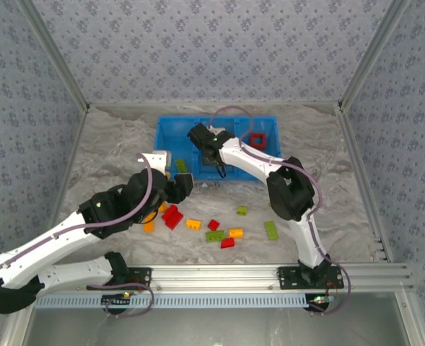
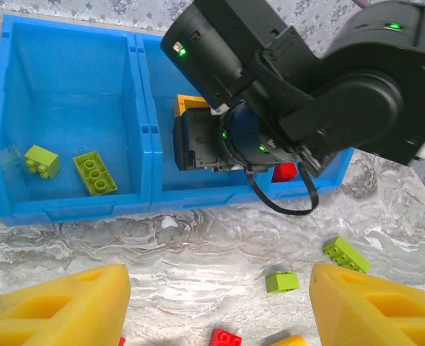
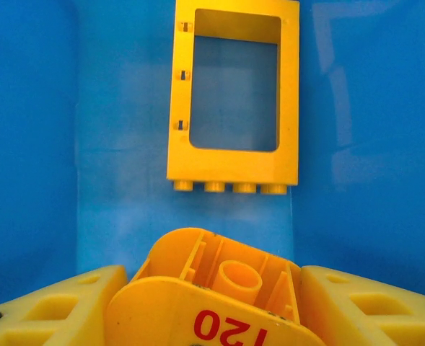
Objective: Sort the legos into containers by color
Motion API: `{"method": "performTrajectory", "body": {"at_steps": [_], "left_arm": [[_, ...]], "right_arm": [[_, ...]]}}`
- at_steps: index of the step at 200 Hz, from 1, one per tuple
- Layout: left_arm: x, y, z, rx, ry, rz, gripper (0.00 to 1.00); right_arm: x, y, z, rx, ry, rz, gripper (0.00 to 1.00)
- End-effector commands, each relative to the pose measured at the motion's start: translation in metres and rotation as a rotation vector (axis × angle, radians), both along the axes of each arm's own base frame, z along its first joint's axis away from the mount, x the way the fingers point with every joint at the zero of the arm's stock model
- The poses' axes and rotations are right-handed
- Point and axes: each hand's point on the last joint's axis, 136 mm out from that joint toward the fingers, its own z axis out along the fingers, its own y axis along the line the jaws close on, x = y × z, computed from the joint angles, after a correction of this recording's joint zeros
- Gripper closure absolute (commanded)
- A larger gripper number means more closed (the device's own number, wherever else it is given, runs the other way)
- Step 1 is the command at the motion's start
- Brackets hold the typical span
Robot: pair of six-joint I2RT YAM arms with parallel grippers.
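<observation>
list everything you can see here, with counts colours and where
bin: one, blue, three compartments, far centre of the table
binned green bricks: two, lime, left compartment
yellow frame: one, yellow, flat on the middle compartment floor
red frame: one, red, right compartment
loose green bricks: four, lime, on the table in front of the bin
loose red bricks: at least three, red, on the table in front of the bin
loose orange bricks: at least three, yellow-orange, among the red ones
held brick: one, yellow, between the right fingers over the middle compartment
table: one, marbled grey
left fingers: two, yellow, spread open, empty, in front of the bin
right fingers: two, yellow, shut on the held brick
</observation>
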Motion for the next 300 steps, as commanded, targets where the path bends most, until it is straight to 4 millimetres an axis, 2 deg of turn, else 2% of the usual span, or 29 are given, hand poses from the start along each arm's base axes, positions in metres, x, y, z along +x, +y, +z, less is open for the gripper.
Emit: {"method": "performTrajectory", "body": {"at_steps": [1, 61, 91, 115, 162, 178, 190, 224, 249, 267, 284, 300], "left_arm": [[0.0, 0.005, 0.006, -0.016, -0.01, 0.018, 0.33], [-0.001, -0.002, 0.001, -0.007, 0.006, -0.01, 0.33], [-0.002, -0.003, -0.001, -0.006, 0.015, -0.018, 0.33], [-0.003, -0.002, -0.001, -0.006, 0.017, -0.019, 0.33], [-0.004, -0.001, -0.002, -0.001, 0.024, -0.022, 0.32], [-0.005, 0.0, 0.001, -0.004, 0.022, -0.021, 0.32], [-0.005, 0.003, 0.002, -0.004, 0.019, -0.015, 0.32], [-0.008, 0.014, -0.002, 0.028, 0.046, 0.004, 0.32], [-0.009, 0.025, -0.011, 0.057, 0.093, 0.032, 0.32], [-0.011, 0.033, -0.019, 0.067, 0.134, 0.05, 0.32], [-0.013, 0.038, -0.025, 0.074, 0.162, 0.058, 0.32], [-0.015, 0.043, -0.032, 0.09, 0.194, 0.069, 0.32]], "right_arm": [[-0.002, -0.011, -0.01, -0.078, 0.046, -0.001, 0.49], [0.005, -0.014, -0.024, -0.131, 0.065, -0.002, 0.41], [0.006, -0.012, -0.019, -0.132, 0.053, 0.001, 0.33], [0.007, -0.009, -0.001, -0.119, 0.021, 0.001, 0.3], [0.01, -0.007, 0.051, -0.087, -0.064, -0.004, 0.26], [0.008, -0.01, 0.071, -0.086, -0.1, -0.01, 0.26], [0.004, -0.012, 0.093, -0.065, -0.154, -0.014, 0.27], [-0.018, -0.022, 0.156, -0.005, -0.306, 0.032, 0.32], [-0.046, -0.03, 0.186, 0.053, -0.402, 0.097, 0.34], [-0.073, -0.034, 0.194, 0.111, -0.444, 0.163, 0.34], [-0.099, -0.03, 0.203, 0.186, -0.499, 0.255, 0.34], [-0.126, -0.024, 0.202, 0.276, -0.509, 0.36, 0.35]]}}
